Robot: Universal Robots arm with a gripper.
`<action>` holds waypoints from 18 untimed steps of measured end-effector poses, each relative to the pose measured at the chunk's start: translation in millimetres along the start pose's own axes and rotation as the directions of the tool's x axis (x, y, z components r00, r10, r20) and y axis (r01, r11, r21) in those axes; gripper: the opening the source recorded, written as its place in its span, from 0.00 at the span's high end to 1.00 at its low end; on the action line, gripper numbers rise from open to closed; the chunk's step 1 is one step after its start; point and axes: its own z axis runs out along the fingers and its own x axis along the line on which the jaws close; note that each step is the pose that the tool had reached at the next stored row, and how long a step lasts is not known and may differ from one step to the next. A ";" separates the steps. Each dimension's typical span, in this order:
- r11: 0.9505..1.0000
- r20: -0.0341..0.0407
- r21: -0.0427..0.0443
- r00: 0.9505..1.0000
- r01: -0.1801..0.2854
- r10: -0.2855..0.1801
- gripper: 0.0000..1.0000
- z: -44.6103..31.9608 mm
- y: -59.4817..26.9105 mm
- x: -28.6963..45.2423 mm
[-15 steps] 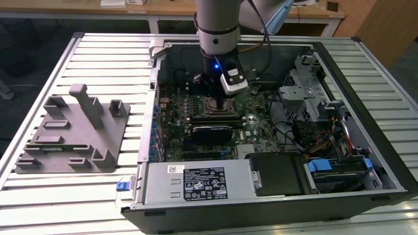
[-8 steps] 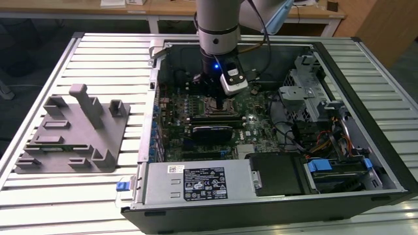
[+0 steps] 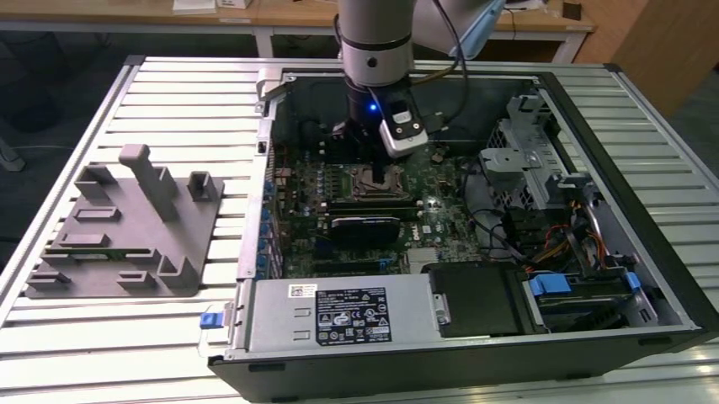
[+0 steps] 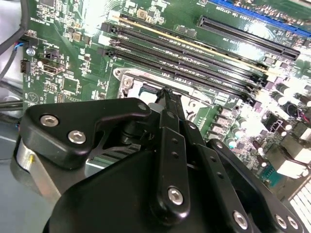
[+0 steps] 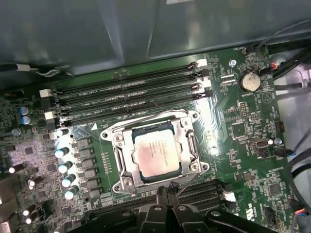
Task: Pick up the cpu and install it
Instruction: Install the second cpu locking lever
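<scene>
Jaws of the black linkage gripper (image 5: 164, 187) are standing pressed together with nothing between them, their narrow tips hovering just beside one edge of the socket and apart from the chip. The cpu (image 5: 154, 154), a small flat square chip with a silvery-grey metal top and a dark blue-green rim, is lying flat inside the socket, so seating appears already done. A silvery steel retention frame (image 5: 192, 145) is surrounding it on all sides; whether that frame is latched cannot be told. Black memory slots (image 5: 126, 97) are running in parallel rows near the socket on the green motherboard (image 5: 243, 136). In the second wrist view the gripper (image 4: 167, 92) is pointing its closed tips down toward the socket area. In the exterior view the gripper (image 3: 382, 181) is reaching down into the open black computer case (image 3: 450, 370), which is lying on a slatted metal table (image 3: 113, 362); a grey plastic tray with upright posts (image 3: 124, 236) is sitting well apart, toward the exterior view's left. Judged from its look, the chip is light and rigid, its smooth lid likely slippery and its underside probably delicate; two opposite edges of the rim seem the safest place for a hold.
</scene>
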 end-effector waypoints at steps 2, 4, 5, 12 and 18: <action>1.000 0.000 0.000 1.000 0.000 0.000 0.89 -3.6 0.0 -0.4; 1.000 0.000 0.000 1.000 0.000 0.000 0.89 -6.8 -0.1 -0.7; 1.000 0.000 0.000 1.000 0.000 0.000 0.89 -8.0 -0.1 -0.8; 1.000 0.000 0.000 1.000 0.000 0.000 0.89 -8.5 -0.2 -0.9; 1.000 0.000 0.000 1.000 0.000 0.000 0.89 -8.4 -1.6 -2.0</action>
